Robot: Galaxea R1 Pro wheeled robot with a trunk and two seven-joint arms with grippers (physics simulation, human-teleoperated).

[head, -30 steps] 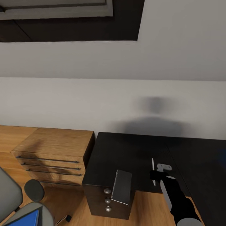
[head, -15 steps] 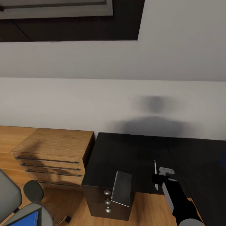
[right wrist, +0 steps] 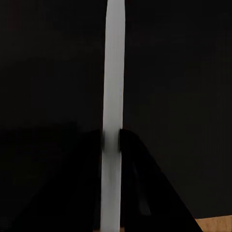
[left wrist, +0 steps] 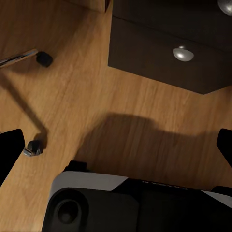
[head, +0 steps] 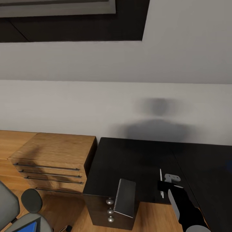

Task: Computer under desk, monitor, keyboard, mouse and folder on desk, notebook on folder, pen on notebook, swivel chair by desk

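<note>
Head looks down at the desk [head: 135,158]; right wrist close above it, left wrist over the floor.

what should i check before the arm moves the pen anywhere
1. Hold on the pen: ok, the right claw is pinched shut on it.
2. Pen off the desk: cannot tell, no gap is visible in either view.
3. Notebook ready as a base: not ok, it overhangs the desk's front edge above the drawer knobs and has no folder under it.
4. Folder placed: not ok, it lies on the swivel chair.
5. Left claw: ok, open over the wooden floor.
</note>
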